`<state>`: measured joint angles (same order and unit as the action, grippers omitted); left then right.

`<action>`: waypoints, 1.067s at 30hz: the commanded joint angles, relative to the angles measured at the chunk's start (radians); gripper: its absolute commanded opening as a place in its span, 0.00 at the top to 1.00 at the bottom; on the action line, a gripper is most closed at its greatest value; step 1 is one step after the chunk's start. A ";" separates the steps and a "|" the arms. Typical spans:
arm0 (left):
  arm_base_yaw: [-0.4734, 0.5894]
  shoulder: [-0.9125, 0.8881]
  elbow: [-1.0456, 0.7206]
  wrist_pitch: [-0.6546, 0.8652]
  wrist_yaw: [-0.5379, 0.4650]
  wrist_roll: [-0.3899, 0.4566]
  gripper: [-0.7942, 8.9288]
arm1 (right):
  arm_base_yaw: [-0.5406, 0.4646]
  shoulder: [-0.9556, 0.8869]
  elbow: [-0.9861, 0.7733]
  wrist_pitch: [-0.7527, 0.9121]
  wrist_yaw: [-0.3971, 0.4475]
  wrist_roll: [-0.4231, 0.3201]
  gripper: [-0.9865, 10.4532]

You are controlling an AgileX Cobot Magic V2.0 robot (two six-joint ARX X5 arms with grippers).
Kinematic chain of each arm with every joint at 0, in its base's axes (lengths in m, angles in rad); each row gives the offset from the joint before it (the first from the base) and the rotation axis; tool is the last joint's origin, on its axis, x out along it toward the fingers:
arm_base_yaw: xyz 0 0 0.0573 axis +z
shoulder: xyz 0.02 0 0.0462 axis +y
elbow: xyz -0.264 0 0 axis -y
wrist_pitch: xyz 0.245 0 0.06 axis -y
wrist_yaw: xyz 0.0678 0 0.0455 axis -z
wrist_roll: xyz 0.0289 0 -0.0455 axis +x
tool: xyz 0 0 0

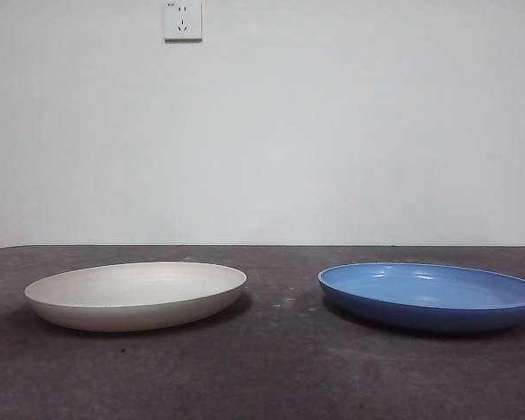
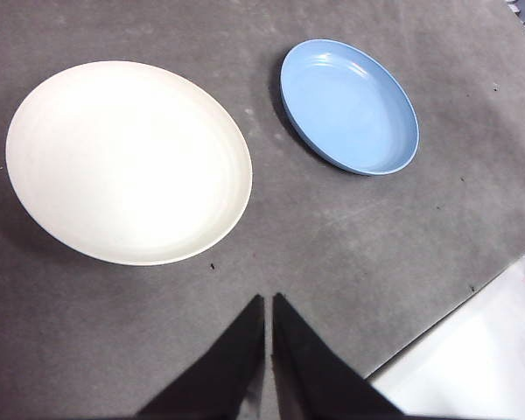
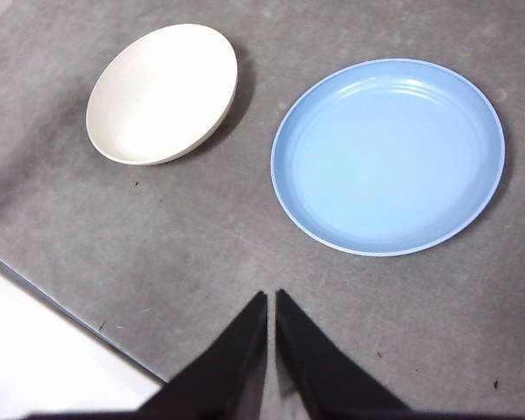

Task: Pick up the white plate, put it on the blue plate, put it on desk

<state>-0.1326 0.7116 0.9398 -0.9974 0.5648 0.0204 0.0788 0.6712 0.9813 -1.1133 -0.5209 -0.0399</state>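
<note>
1. No brand, label or readable writing shows on either plate or on the counter; the only fitting is a white wall socket (image 1: pixel 183 19) high on the pale wall in the front view, and it bears no legible text.
2. There are two plates: one wide, shallow, round, matte cream-white plate (image 1: pixel 136 294) and one wide, shallow, round, slightly glossy medium-blue plate (image 1: pixel 430 296).
3. Both plates sit flat on the dark grey-brown, mottled counter (image 1: pixel 280 367), side by side and apart, with a bare strip of counter between them. Nothing lies in either plate.
4. The front view shows no arm at all; only the wrist views show the grippers.
5. The left gripper (image 2: pixel 269 302) hangs above the counter near the white plate, touching nothing, with its black jaws together but for a thin slit.
6. The right gripper (image 3: pixel 271 297) hangs above the counter near the blue plate, jaws likewise pressed nearly together, holding nothing.
7. The wrist views also show the counter's edge and a white surface (image 3: pixel 44 350) beyond it, which the front view does not.
</note>
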 commanded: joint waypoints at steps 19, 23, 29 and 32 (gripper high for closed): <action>-0.003 0.015 0.019 0.047 -0.026 -0.019 0.40 | 0.004 0.007 0.019 0.013 0.001 -0.008 0.52; -0.003 0.039 0.019 0.055 -0.058 -0.040 0.40 | 0.004 0.007 0.019 0.013 0.001 -0.005 0.52; -0.003 0.126 0.019 0.103 -0.139 -0.053 0.40 | 0.004 0.007 0.019 0.013 0.001 -0.005 0.53; -0.003 0.187 0.020 0.171 -0.158 -0.093 0.41 | 0.004 0.007 0.019 0.013 0.001 -0.001 0.53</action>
<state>-0.1333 0.8795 0.9401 -0.8474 0.4141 -0.0448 0.0788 0.6712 0.9813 -1.1103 -0.5201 -0.0448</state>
